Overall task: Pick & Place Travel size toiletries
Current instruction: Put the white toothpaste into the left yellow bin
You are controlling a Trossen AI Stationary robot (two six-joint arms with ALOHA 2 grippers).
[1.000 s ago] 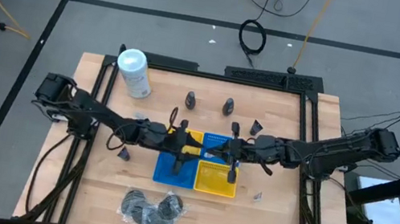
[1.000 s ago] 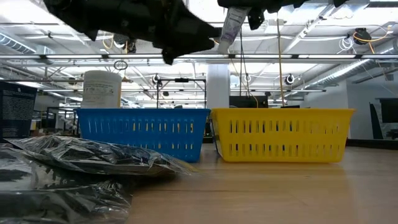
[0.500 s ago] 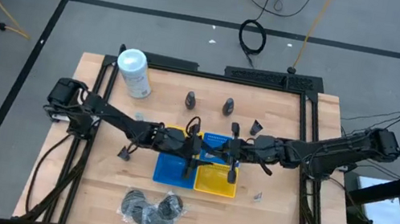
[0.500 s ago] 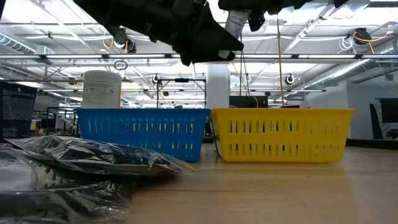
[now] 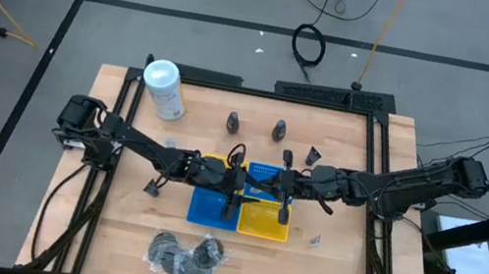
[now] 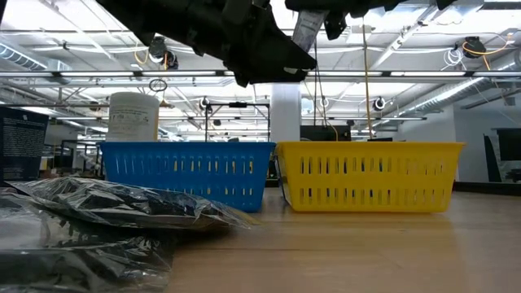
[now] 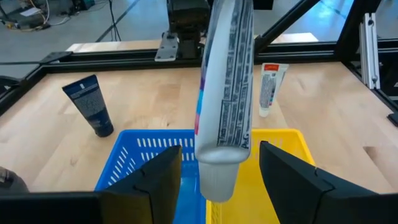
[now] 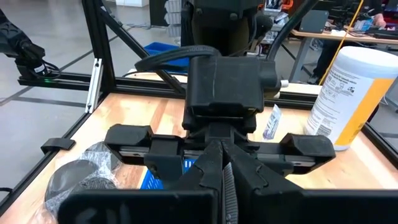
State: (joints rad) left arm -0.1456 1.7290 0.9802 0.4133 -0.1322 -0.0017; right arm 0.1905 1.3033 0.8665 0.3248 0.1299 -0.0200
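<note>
High view: left gripper (image 5: pixel 237 194) and right gripper (image 5: pixel 283 200) meet over the seam between blue basket (image 5: pixel 205 208) and yellow basket (image 5: pixel 266 224), centre of worktop (image 5: pixel 341 273). Cannot make out any held item from up here. Two dark mini bottles (image 5: pixel 233 121) stand well behind the baskets. White canister (image 5: pixel 164 89) sits at upper left, and the wrapped discs (image 5: pixel 187 257) lie in a heap at lower centre.

Low view: shows a pale tube (image 6: pixel 305 29) hanging tilted at top centre, above the gap between the baskets and clear of both rims. Upper end clamped in the right jaws. Left gripper is the dark bulk just left of the tube. Cannot tell contact from here.

Left wrist view: settles it. Left fingers (image 7: pixel 158 180) spread wide on either side of the tube (image 7: pixel 227 93), with a gap on both sides and no grip. Cap end down, over the divide between the blue and yellow baskets. Also shows a dark blue tube (image 7: pixel 92 107) standing on the worktop at left and a white tube (image 7: pixel 271 87) lying beyond the yellow basket. Neither is clear from above.

Right wrist view: right jaws pinched together at bottom centre, tube seen only edge-on. Facing them, left gripper body with fingers far apart. Canister at right, small sachet (image 8: pixel 272 122) beside it, wrapped discs at lower left.
</note>
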